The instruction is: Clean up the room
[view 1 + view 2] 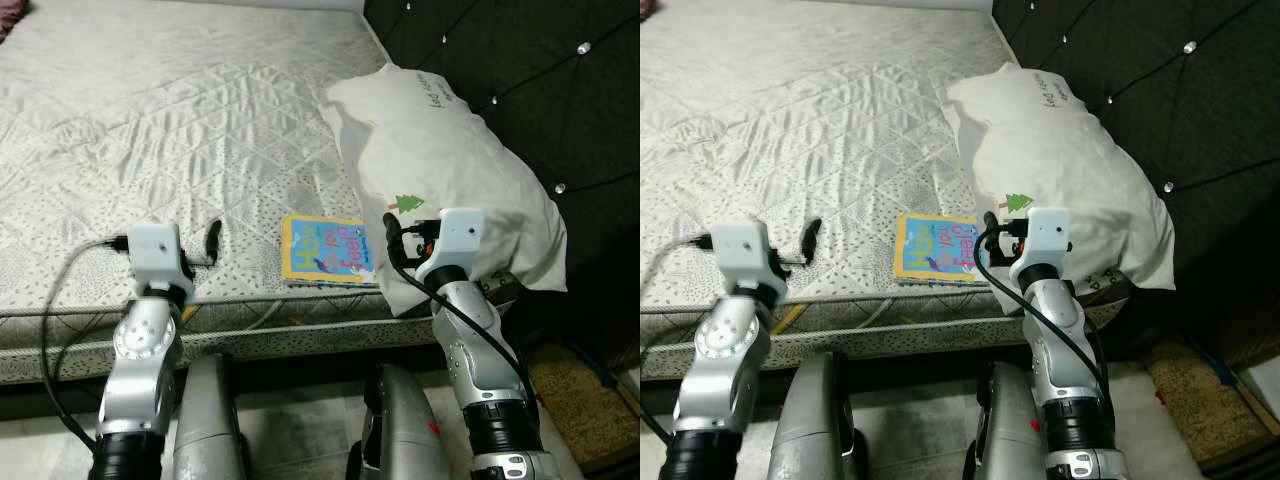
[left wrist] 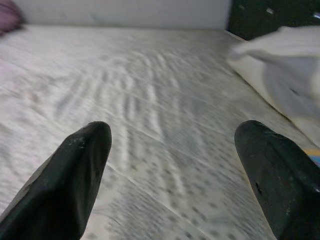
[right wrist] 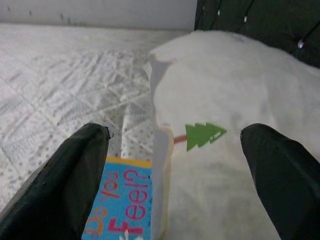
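I have the right gripper [image 3: 175, 165] spread and poised at the bed [image 1: 180, 130] edge where the children's book [image 1: 328, 252] lies tucked against the pillow [image 1: 440, 170], the left gripper [image 2: 170, 165] equally spread over bare mattress; I judge the book pickup next, needing a clean approach clear of the pillow.

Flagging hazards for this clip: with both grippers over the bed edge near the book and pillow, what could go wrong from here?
1. The book lies close to the mattress edge, partly tucked under the pillow; a nudge might slide it off.
2. The open right gripper faces both the pillow edge and the book, so it may catch pillow fabric instead.
3. The left gripper, also open, hovers over bare mattress and could snag the quilting.
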You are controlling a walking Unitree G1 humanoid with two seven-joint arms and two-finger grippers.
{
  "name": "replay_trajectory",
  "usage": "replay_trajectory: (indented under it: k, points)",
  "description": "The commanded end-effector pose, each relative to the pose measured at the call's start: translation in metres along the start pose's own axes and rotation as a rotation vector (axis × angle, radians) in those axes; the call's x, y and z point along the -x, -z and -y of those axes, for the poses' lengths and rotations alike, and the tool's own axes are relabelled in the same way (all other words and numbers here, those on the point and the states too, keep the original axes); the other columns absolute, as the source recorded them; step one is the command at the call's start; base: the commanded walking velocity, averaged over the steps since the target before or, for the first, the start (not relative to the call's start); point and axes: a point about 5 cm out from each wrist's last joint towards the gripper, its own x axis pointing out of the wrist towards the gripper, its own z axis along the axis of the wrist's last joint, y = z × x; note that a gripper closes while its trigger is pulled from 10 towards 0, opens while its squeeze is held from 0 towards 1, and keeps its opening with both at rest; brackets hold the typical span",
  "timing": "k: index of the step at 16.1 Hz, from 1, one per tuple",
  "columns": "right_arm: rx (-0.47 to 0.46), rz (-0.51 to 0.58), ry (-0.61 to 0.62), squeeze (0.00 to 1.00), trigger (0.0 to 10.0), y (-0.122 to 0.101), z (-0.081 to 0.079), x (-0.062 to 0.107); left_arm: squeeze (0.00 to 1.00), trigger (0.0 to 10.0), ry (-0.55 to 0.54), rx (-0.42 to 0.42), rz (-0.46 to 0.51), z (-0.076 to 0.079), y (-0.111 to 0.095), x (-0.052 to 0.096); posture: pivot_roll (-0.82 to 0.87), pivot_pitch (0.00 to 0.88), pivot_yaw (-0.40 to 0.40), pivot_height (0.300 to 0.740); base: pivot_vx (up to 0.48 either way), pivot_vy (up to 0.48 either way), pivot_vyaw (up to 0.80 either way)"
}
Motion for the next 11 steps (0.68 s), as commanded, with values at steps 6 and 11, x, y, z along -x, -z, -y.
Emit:
replay_trajectory:
  k: [6, 11]
  points:
    - [-0.056, 0.032, -0.058, 0.0, 10.0, -0.001, -0.011, 0.0, 0.0, 10.0, 0.011, 0.001, -0.045, -0.008, 0.007, 0.005, 0.04, 0.0, -0.051, 0.611, 0.0, 0.0, 0.0]
    - [-0.053, 0.012, -0.027, 0.0, 10.0, 0.007, -0.004, 0.011, 0.0, 10.0, 0.066, -0.025, -0.063, 0.008, 0.011, -0.004, 0.0, 0.0, -0.042, 0.664, 0.0, 0.0, 0.0]
